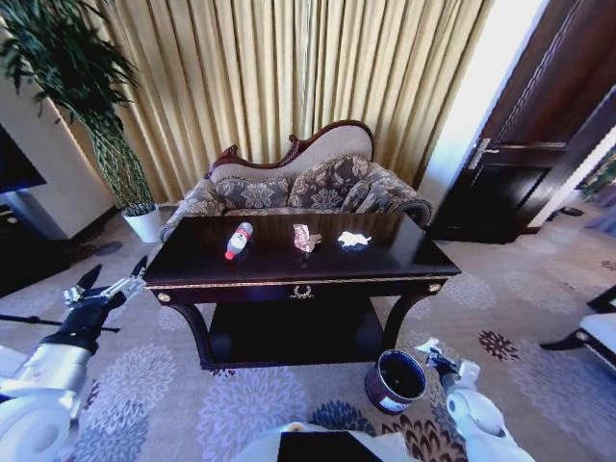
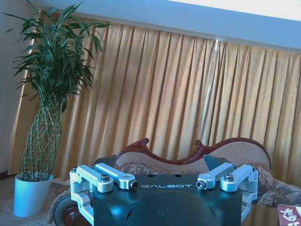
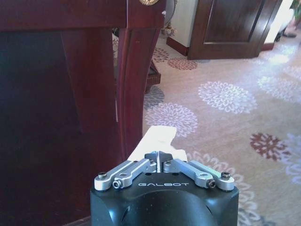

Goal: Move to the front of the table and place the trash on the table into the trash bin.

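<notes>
The right gripper (image 3: 159, 157), pinched on a white tissue beside a table (image 1: 298, 269) leg, sits low; the left gripper (image 1: 108, 281) gapes wide toward the bottle (image 1: 238, 240).

The dark wooden bench (image 1: 289, 265) at centre frame has a glossy, mirror-smooth top edged in gold metal trim, carrying a clear plastic bottle (image 1: 238, 240), a crumpled foil-like wrapper (image 1: 306, 237) and a crumpled white tissue (image 1: 353, 239). Below right, the bin (image 1: 395, 381) looks smooth and dark beside patterned pile carpet (image 1: 241, 404). Matt silver metal fingers (image 2: 115, 176) sit on glossy black casing; pleated gold cloth curtains (image 1: 289, 87) hang behind.
</notes>
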Robot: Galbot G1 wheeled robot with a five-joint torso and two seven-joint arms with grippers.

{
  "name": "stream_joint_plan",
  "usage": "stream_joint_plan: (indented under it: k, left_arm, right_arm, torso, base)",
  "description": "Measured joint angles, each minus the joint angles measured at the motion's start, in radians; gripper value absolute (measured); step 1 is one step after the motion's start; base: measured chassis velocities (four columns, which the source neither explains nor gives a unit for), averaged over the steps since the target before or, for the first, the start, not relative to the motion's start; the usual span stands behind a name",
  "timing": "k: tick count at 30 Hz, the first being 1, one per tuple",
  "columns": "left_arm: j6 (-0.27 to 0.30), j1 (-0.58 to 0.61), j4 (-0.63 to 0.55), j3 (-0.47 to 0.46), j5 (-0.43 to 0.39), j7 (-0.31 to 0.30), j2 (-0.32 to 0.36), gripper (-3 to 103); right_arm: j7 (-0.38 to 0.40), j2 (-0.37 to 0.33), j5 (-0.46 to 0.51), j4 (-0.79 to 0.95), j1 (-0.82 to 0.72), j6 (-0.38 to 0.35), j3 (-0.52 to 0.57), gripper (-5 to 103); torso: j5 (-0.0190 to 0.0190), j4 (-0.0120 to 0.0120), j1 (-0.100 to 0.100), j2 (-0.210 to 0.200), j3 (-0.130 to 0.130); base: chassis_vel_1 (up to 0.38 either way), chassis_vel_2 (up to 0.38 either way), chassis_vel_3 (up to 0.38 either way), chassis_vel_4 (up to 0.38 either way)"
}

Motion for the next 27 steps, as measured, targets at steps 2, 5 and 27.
stream_joint_plan:
  k: [2, 5, 27]
  left_arm:
    - [-0.001, 0.001, 0.000, 0.000, 0.000, 0.000, -0.001, 100]
    - [-0.001, 0.001, -0.004, -0.001, 0.000, 0.001, -0.001, 100]
    - [-0.003, -0.002, -0.010, 0.002, 0.002, 0.003, -0.005, 100]
  right_arm:
    - [0.000, 0.001, -0.022, -0.015, 0.010, 0.006, -0.004, 7]
    - [0.001, 0.001, -0.033, -0.024, 0.020, 0.010, -0.007, 17]
    - [0.004, 0.008, -0.013, 0.016, -0.015, 0.018, 0.007, 97]
  torso:
    - [0.0000, 0.0001, 0.000, 0.000, 0.000]
    - [0.0000, 0.0002, 0.000, 0.000, 0.000]
    - [0.0001, 0.0001, 0.000, 0.000, 0.000]
  base:
    - [0.000, 0.000, 0.000, 0.000]
    - [0.000, 0.000, 0.000, 0.000]
    - [0.000, 0.000, 0.000, 0.000]
